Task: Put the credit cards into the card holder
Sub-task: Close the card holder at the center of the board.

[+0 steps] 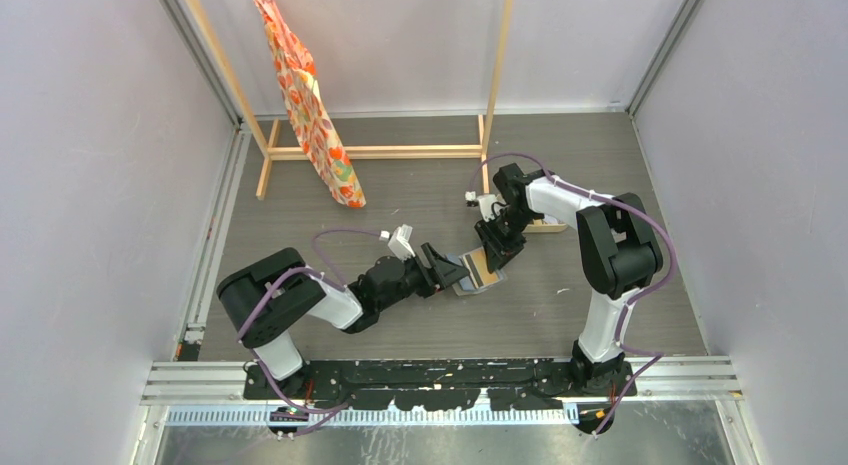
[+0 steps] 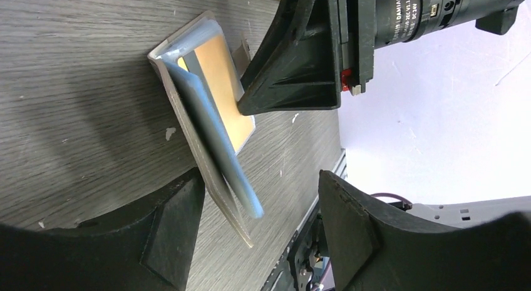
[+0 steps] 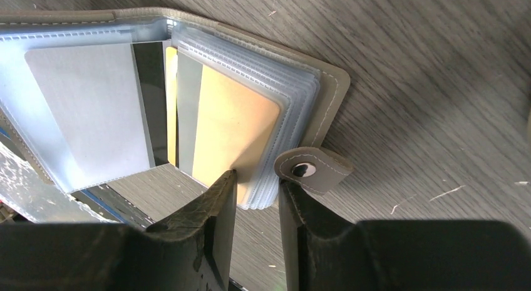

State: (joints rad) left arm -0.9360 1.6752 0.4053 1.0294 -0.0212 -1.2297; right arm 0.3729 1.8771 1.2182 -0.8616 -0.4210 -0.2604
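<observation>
The right claw (image 3: 258, 177), narrowed to a slit, meets a tan card (image 3: 235, 128), though I cannot tell if it is gripping it; the card is nearly seated in the holder (image 3: 332, 91) lying open on the surface (image 3: 438, 84), with the left claw (image 2: 261, 173) gaping astride its raised cover (image 2: 197, 147), a second card (image 3: 171, 103) already inside, and any cards outside unseen.

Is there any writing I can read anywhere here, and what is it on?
"DAMIAO": on the black motor.
"DC 24V": same motor; the smaller print beside it is too small to read.
Cards and card holder: no readable text.
</observation>
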